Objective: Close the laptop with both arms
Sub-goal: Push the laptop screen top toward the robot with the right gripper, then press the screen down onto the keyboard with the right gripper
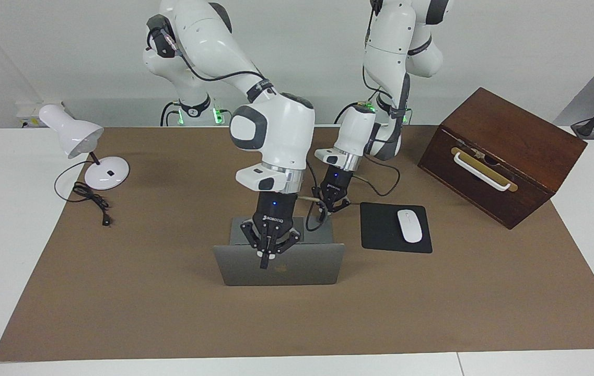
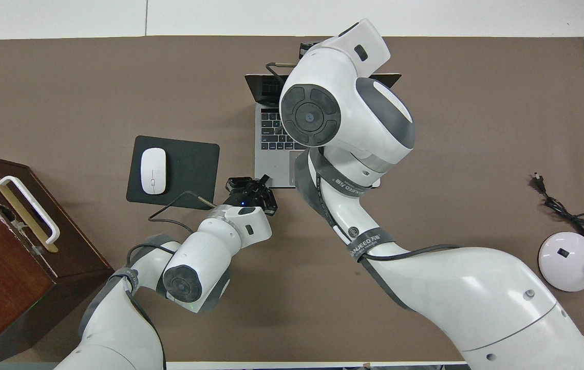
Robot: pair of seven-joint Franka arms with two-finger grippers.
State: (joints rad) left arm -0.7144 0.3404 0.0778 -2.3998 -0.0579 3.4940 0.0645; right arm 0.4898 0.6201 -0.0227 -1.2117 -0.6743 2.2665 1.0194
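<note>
The silver-grey laptop [image 1: 302,271] stands open in the middle of the brown mat, its lid upright with the logo side away from the robots; the overhead view shows its dark keyboard [image 2: 271,134]. My right gripper [image 1: 266,256] is shut and hangs at the lid's top edge, its tips against the lid's outer face near the middle. In the overhead view it is hidden under its own arm. My left gripper [image 1: 334,206] is shut and low by the corner of the laptop's base nearest the robots, toward the left arm's end; it also shows in the overhead view [image 2: 253,186].
A black mouse pad [image 1: 380,230] with a white mouse [image 1: 409,225] lies beside the laptop toward the left arm's end. A brown wooden box [image 1: 500,156] with a white handle stands past it. A white desk lamp [image 1: 82,141] and its cable [image 1: 93,201] are at the right arm's end.
</note>
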